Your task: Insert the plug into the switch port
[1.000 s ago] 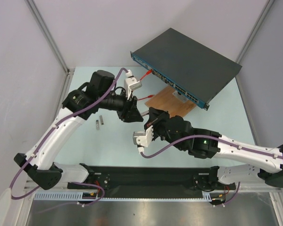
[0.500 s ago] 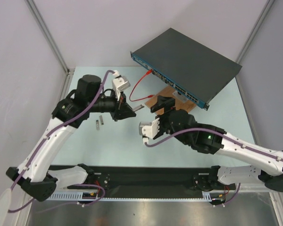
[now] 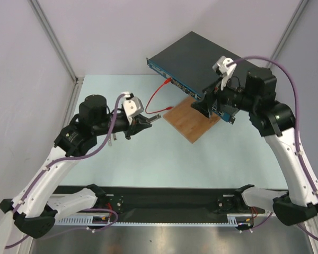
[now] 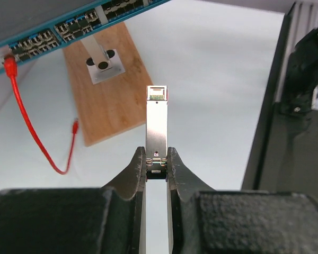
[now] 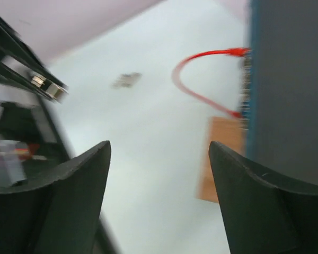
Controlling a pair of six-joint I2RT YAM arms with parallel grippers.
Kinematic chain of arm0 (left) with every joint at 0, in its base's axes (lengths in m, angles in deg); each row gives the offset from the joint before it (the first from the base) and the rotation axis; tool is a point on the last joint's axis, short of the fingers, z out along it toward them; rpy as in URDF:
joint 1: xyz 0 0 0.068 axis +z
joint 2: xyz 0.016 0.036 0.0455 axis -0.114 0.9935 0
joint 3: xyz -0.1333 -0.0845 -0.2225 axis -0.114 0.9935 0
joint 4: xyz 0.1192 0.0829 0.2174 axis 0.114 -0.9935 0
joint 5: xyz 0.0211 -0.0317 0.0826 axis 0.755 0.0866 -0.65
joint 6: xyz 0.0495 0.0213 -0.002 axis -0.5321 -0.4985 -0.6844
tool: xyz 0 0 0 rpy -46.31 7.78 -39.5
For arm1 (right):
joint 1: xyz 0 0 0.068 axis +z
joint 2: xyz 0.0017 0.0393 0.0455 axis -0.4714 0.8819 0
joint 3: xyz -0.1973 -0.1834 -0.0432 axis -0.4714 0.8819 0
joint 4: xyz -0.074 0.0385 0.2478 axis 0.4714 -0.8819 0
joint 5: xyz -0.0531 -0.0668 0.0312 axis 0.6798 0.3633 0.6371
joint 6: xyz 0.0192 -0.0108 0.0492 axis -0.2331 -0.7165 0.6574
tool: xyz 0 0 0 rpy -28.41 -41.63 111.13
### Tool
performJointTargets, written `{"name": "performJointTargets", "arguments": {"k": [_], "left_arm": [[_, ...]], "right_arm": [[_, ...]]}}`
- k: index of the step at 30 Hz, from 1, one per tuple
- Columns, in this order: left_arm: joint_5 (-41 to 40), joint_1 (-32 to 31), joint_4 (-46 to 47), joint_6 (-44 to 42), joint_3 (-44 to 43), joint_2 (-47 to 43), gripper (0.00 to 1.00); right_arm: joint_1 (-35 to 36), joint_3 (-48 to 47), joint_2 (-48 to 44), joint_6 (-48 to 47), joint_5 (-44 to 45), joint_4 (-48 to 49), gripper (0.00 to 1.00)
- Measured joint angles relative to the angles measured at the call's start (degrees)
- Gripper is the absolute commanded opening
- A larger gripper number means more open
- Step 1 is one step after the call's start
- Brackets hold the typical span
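Observation:
The plug (image 4: 156,124) is a slim silver module. My left gripper (image 4: 156,153) is shut on its rear end, so it sticks straight out from the fingertips. In the top view the left gripper (image 3: 143,123) holds the plug (image 3: 152,120) over the table, left of the wooden board and apart from the switch. The switch (image 3: 212,69) is a dark grey box with a blue port strip (image 4: 69,32), raised at the back. My right gripper (image 3: 204,108) hangs open and empty just in front of the switch's strip; its wrist view (image 5: 159,148) shows the switch (image 5: 291,79) on the right.
A red cable (image 3: 156,98) loops from a left-end port down to the table. A brown wooden board (image 3: 191,119) with a metal bracket (image 4: 102,63) lies under the switch's front edge. A small grey part (image 3: 110,139) lies on the table at the left.
My right gripper opened and its arm swung from the table's middle up to the switch's front at the back right. My left arm drew back a little leftward, shut on the plug.

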Motion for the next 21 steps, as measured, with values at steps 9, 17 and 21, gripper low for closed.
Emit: {"name": "performJointTargets", "arguments": {"k": [9,17,21], "left_arm": [[-9.1,-8.8,0.8,-9.4,-0.7,3.0,0.0],[-13.0,-11.9,1.9,-11.2,-1.7,5.6,0.0],[-13.5,-12.8,2.9,-11.1,-2.1,6.3,0.0]], "right_arm": [[-3.9,8.1,7.4,36.0,-26.7,12.9,0.75],[0.1,10.8,7.9,47.0,-33.1,21.2,0.71],[1.2,13.5,8.1,49.8,-34.3,23.2,0.7]]}}
